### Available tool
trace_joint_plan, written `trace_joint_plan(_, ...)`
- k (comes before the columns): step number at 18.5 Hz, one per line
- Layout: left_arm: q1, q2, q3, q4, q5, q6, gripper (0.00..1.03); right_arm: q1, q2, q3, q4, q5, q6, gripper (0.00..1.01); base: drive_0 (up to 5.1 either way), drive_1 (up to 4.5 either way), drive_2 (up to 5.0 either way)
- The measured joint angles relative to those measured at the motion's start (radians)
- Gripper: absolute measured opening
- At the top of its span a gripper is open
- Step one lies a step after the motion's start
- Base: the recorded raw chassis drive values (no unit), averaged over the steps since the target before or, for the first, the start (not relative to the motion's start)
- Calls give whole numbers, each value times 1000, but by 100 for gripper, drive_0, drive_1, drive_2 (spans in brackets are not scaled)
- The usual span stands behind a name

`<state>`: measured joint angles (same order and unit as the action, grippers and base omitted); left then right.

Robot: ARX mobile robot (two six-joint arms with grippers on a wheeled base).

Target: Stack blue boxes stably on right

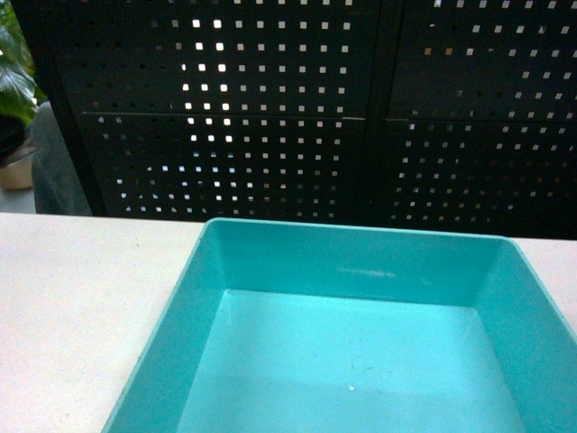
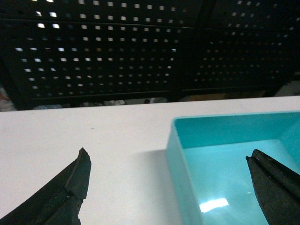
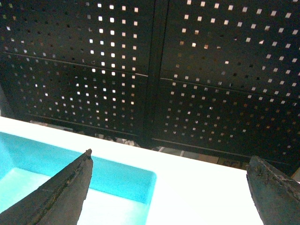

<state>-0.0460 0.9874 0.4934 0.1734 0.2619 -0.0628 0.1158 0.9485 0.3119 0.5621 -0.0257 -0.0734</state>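
Observation:
One blue box (image 1: 352, 262), a light turquoise open-top tub with smooth walls, sits empty on the white table (image 1: 81, 289) and fills the lower middle and right of the head view. Neither gripper shows in that view. My left gripper (image 2: 167, 153) is open and is held well above the table, pointing forward, with the blue box's (image 2: 225, 129) left wall ahead of it. My right gripper (image 3: 170, 155) is open too. Its left finger is high and well short of the blue box's far right corner, and its right finger is over the bare table (image 3: 201, 187).
A black perforated panel (image 1: 270, 108) stands right behind the table's far edge. A potted plant (image 1: 13, 72) shows at the far left beyond the table. Bare white tabletop (image 2: 117, 126) lies left of the box.

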Motion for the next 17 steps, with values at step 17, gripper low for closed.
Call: trace_joint_plan(17,-240,521,217,-30,-230,-92,98,56,514,119,137,-2,-76,98,0,0,0)
